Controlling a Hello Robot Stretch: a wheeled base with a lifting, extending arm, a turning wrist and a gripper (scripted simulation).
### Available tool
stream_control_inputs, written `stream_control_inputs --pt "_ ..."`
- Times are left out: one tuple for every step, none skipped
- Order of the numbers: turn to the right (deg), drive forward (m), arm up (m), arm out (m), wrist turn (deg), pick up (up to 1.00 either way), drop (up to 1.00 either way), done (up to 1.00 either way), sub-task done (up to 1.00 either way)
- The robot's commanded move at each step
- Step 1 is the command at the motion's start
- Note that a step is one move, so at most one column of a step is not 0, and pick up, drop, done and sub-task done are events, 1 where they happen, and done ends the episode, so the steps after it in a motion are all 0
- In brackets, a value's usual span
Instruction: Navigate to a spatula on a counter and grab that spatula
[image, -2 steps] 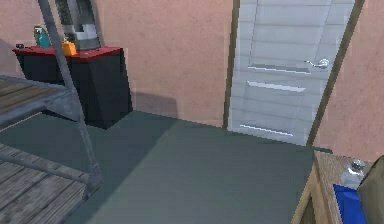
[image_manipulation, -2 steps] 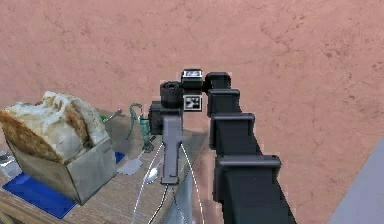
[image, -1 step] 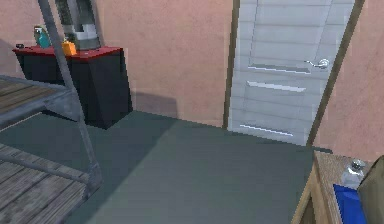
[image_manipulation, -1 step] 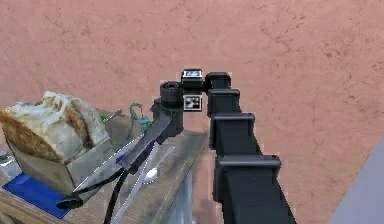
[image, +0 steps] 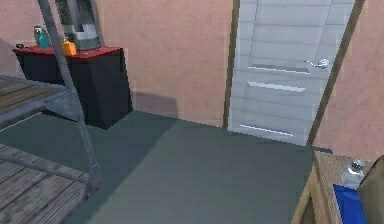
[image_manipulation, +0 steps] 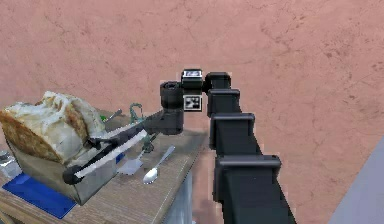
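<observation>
On the wooden bench (image_manipulation: 140, 200), a long grey spatula (image_manipulation: 105, 160) with a dark end lies just right of the bread loaf (image_manipulation: 45, 125). The claw (image_manipulation: 120, 135) points toward the loaf, close to the spatula; I cannot tell whether it holds anything. A spoon (image_manipulation: 155, 172) lies farther right of the loaf.

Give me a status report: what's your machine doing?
Tool at wooden counter; cannot tell if it holds anything. Long dark-handled utensil, maybe the spatula, by it. Bread loaf and spoon close alongside.
</observation>
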Motion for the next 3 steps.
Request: stream_control_inputs --pt "0.0 0.00 0.00 0.00 36.0 0.00 0.00 0.00 0.00" --pt "0.0 0.00 -0.16 0.00 0.0 0.00 0.00 0.00 0.00" --pt "0.0 0.00 0.00 0.00 0.0 1.00 0.00 0.00 0.00"
